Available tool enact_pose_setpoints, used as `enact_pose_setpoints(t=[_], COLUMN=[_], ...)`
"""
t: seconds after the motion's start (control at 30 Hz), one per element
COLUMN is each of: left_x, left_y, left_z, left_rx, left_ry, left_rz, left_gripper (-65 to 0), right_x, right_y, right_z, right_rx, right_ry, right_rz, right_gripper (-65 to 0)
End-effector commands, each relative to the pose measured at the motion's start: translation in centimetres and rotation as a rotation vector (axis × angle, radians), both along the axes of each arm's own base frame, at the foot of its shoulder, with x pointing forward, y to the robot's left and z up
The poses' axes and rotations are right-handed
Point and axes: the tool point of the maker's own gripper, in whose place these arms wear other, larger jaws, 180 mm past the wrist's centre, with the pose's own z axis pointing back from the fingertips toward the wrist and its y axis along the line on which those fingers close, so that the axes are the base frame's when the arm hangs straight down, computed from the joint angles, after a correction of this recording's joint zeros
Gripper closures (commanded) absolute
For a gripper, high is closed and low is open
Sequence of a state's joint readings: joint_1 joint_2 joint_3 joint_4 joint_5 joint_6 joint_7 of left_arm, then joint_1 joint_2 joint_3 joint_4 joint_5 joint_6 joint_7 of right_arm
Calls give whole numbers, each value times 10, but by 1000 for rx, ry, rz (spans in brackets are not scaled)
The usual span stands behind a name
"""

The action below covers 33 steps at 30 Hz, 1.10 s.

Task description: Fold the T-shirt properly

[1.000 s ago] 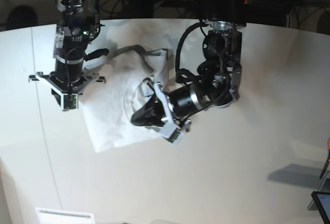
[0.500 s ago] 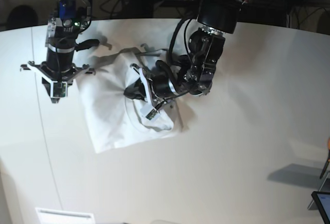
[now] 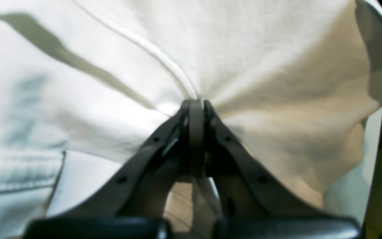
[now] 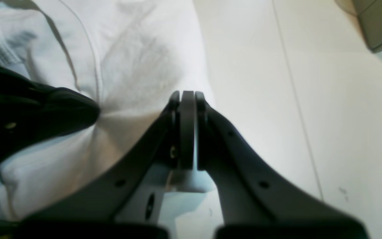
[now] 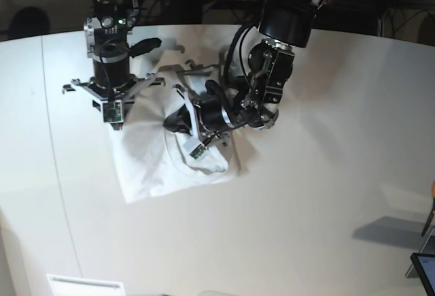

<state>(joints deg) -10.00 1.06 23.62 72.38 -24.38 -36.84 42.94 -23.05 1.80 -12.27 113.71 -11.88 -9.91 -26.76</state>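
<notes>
The left tool [image 3: 196, 103] is pinching a gather of the T-shirt [image 5: 146, 163], which lies on the table [image 5: 306, 207] fanning ahead of its tips. The right tool [image 4: 187, 94], pressed together and holding nothing, hovers over the shirt's edge. Carrying the pinched layer low and straight should give a flat, even fold.

My left gripper [image 3: 196, 106] is fully closed, jaws pressed together and pinching a fold of the T-shirt [image 3: 250, 59]; the cloth puckers toward the tips. My left arm [image 5: 272, 71] bends down and across, wrist turned sideways. My right gripper [image 4: 187, 99] is also closed with nothing between its jaws, right arm [image 5: 109, 71] hanging upright, wrist pointing down.
</notes>
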Motion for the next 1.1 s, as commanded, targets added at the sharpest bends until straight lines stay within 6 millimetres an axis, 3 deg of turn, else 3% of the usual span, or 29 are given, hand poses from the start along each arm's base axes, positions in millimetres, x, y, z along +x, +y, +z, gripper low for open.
enact_pose_setpoints(t=[0.0, 0.3, 0.5, 0.8, 0.93, 1.07], left_x=[2, 1, -1, 12, 15, 15], left_y=[10, 14, 19, 45, 46, 45], left_z=[-9, -17, -32, -45, -43, -43], left_rx=[90, 124, 147, 214, 216, 214], left_ry=[-3, 2, 51, 71, 65, 68], left_rz=[-5, -10, -10, -6, -5, -6], left_gripper=[0, 0, 0, 0, 0, 0], right_x=[4, 2, -2, 4, 12, 17], right_y=[-8, -15, -17, -56, -68, -56], right_z=[8, -18, -48, -69, -49, 13], right_rx=[-6, -13, -41, -123, -161, -137], right_ry=[-38, 1, 44, 41, -10, -149], right_rz=[-22, -19, -1, -33, -25, -17], right_gripper=[-3, -3, -3, 0, 0, 0])
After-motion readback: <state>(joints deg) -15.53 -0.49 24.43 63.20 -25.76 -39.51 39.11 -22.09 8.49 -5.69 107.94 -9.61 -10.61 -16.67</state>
